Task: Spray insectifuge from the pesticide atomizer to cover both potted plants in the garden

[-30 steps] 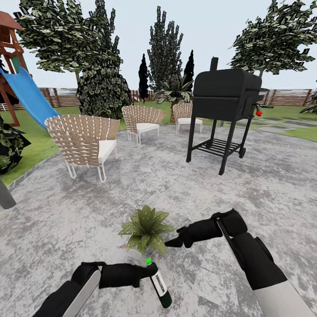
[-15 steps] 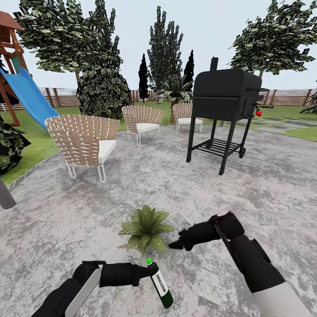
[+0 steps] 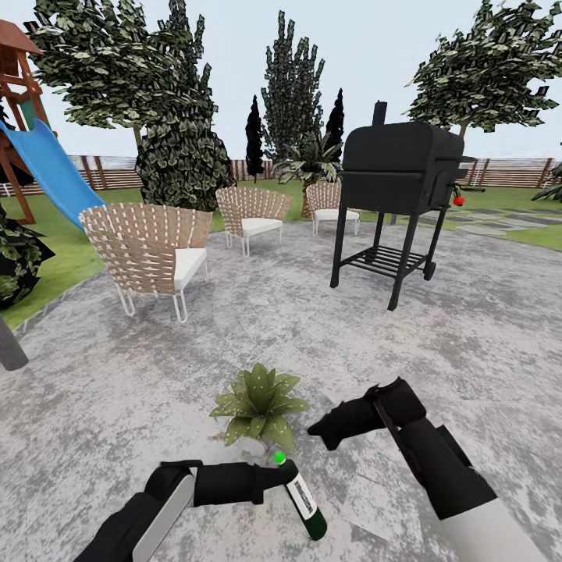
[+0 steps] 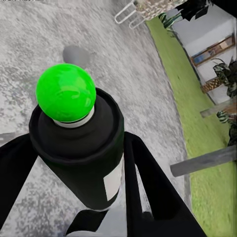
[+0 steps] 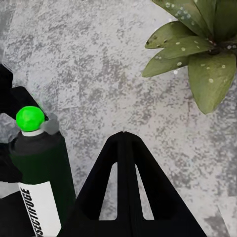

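- Left hand [image 3: 269, 478]: fingers clamped on the neck of the pesticide atomizer [image 3: 303, 499], just under its green cap; bottle tilted, base low and pointing right.
- Atomizer sits just in front of the potted plant [image 3: 258, 406], above the grey stone paving [image 3: 109, 390].
- Right hand [image 3: 316, 427]: fingers pressed together, holding nothing, just right of the plant's leaves.
- Background: wicker chairs [image 3: 148, 254], black grill [image 3: 402, 187].
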`<state>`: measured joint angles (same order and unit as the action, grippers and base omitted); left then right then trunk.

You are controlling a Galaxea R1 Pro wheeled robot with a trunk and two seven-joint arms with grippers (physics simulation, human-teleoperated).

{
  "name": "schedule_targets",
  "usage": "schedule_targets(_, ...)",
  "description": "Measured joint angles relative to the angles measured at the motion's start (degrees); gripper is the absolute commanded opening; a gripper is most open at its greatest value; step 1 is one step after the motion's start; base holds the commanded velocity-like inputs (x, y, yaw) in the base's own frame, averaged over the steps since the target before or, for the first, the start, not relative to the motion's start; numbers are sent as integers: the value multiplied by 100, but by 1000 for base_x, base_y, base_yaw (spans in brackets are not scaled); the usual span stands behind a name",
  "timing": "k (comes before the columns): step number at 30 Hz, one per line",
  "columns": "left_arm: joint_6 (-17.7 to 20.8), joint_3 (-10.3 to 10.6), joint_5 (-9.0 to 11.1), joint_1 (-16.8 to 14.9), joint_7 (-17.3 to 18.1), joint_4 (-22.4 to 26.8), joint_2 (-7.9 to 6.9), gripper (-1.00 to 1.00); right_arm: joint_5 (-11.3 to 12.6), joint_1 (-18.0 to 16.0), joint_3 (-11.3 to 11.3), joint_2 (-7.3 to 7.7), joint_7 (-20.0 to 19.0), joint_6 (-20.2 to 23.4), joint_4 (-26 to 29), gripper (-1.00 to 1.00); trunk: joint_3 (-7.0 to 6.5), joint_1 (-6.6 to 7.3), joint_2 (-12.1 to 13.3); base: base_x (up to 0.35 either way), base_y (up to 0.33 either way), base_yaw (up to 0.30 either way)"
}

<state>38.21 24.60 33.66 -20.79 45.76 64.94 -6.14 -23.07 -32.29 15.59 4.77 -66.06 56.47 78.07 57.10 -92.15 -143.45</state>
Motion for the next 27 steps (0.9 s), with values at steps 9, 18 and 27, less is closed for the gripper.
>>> schedule_targets(9,98,-6,-317,-9,17,175,336,-100,-55,0,121,-257,179,0,-263,-100,0,0,0,0,0,0)
schedule_targets(18,114,-9,-327,-5,16,443,310,-100,-36,0,249,-324,534,-2,-478,-100,0,0,0,0,0,0)
schedule_targets(27,126,-25,-337,-9,-158,352,345,-100,6,0,287,-310,518,11,-399,-100,0,0,0,0,0,0)
